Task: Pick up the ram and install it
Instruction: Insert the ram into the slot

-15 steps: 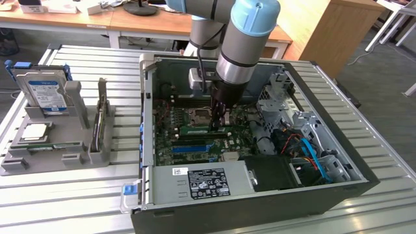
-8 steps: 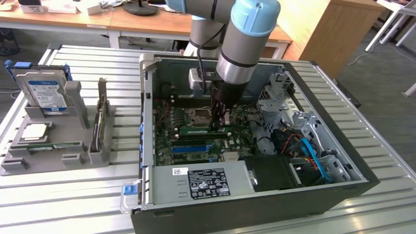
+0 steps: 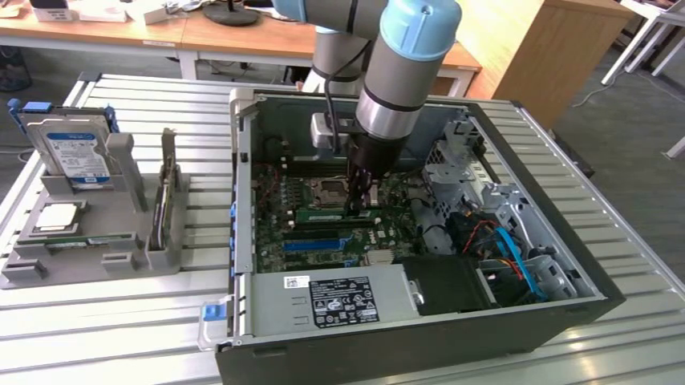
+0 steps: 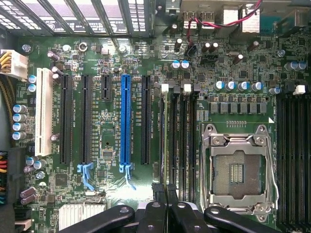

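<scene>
The ram [image 3: 324, 215] is a thin green stick standing on edge in a memory slot just in front of the CPU socket [image 3: 324, 191], inside the open computer case [image 3: 428, 337]. My gripper [image 3: 364, 207] reaches straight down into the case, its tips at the end of the ram toward the exterior view's right. Whether they press on the stick I cannot tell. In the wrist view the two black fingers [image 4: 159, 190] are shut against each other, and my gripper [image 4: 165, 190] hangs over the near end of the black memory slots [image 4: 181, 136].
A blue slot [image 4: 126, 121] and black expansion slots lie beside the memory slots. The power supply [image 3: 332, 301] and tangled cables [image 3: 503, 249] fill the case's front. A grey fixture [image 3: 64, 265] at the exterior view's left holds a hard drive [image 3: 75, 152].
</scene>
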You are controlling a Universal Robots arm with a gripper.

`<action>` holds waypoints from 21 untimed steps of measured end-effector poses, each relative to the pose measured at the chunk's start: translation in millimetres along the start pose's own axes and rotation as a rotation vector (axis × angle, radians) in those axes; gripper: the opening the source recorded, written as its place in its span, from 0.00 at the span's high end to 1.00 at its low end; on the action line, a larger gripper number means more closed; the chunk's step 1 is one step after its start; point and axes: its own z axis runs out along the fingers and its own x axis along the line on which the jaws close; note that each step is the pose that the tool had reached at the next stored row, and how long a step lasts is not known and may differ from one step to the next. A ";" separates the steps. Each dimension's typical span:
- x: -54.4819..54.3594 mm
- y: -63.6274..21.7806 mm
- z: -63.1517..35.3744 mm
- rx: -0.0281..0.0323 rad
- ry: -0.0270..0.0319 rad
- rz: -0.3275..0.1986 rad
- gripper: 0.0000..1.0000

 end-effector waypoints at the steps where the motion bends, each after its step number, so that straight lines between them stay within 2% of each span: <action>1: 0.0 0.0 0.3 0.0001 -0.0001 0.000 0.88; 21: -0.8 0.0 1.5 0.0000 -0.0001 0.000 0.88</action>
